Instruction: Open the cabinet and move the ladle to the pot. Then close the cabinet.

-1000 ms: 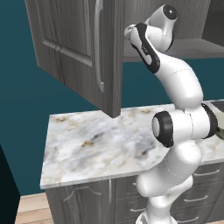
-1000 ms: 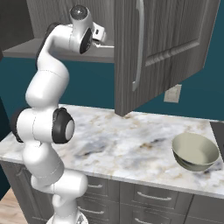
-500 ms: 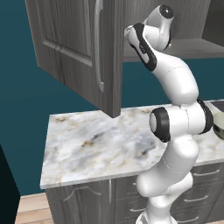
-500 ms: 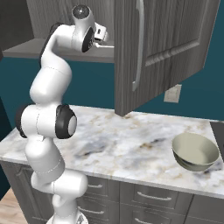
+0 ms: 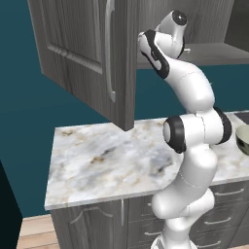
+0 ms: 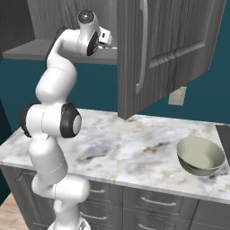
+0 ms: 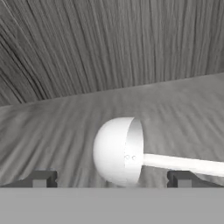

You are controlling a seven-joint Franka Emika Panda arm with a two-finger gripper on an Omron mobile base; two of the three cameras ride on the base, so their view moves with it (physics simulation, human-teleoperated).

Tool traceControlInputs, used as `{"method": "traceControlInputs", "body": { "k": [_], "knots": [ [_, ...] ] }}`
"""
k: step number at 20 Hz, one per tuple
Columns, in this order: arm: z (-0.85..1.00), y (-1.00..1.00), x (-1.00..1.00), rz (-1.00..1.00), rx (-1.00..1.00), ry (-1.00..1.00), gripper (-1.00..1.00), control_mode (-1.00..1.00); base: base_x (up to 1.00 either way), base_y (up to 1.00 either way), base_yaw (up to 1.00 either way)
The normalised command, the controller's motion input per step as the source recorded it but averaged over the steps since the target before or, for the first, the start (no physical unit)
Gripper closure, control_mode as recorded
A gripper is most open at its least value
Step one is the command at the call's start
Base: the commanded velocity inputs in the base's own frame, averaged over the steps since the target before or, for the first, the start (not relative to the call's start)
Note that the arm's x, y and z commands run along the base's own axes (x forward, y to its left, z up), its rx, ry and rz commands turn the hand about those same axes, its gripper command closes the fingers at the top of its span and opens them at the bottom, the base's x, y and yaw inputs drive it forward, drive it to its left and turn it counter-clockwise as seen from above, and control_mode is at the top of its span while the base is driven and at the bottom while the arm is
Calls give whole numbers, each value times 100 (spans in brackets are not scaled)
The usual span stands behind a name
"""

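Note:
The cabinet stands with two doors (image 5: 82,53) (image 6: 175,45) swung wide open, their slim silver handles (image 6: 142,45) facing out. My arm reaches up onto the cabinet shelf (image 6: 31,49), and the hand (image 6: 102,38) is partly hidden behind a door edge. In the hand view the ladle (image 7: 118,151) lies on the shelf floor, its white bowl facing me and its handle (image 7: 183,164) running off to the right. My gripper (image 7: 113,179) is open, its tips either side of the ladle's bowl and just short of it. The grey-olive pot (image 6: 201,155) (image 5: 243,138) sits on the marble counter at the right.
The marble counter (image 6: 130,143) (image 5: 107,160) spreads below the cabinet, over grey drawers (image 6: 148,202). The open doors hang over the counter, close beside my upper arm. A wall socket (image 6: 178,95) sits behind the pot. The cabinet's back wall (image 7: 109,43) rises right behind the ladle.
The arm has straightened a little and the hand has edged farther into the cabinet. The doors and pot have not moved.

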Motion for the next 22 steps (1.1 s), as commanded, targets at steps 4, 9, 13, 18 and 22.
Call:
{"method": "traceControlInputs", "body": {
  "k": [4,9,13,18,22],
  "knots": [
    [-2,0,39,0,0,0,-100,-100,0,0,0],
    [0,-1,33,0,0,0,-100,-100,0,0,0],
    [0,0,16,0,-1,0,100,-100,0,0,0],
    [0,0,2,0,-1,0,100,-100,0,0,0],
    [0,0,-4,0,-1,0,100,-100,0,0,0]
  ]
}}
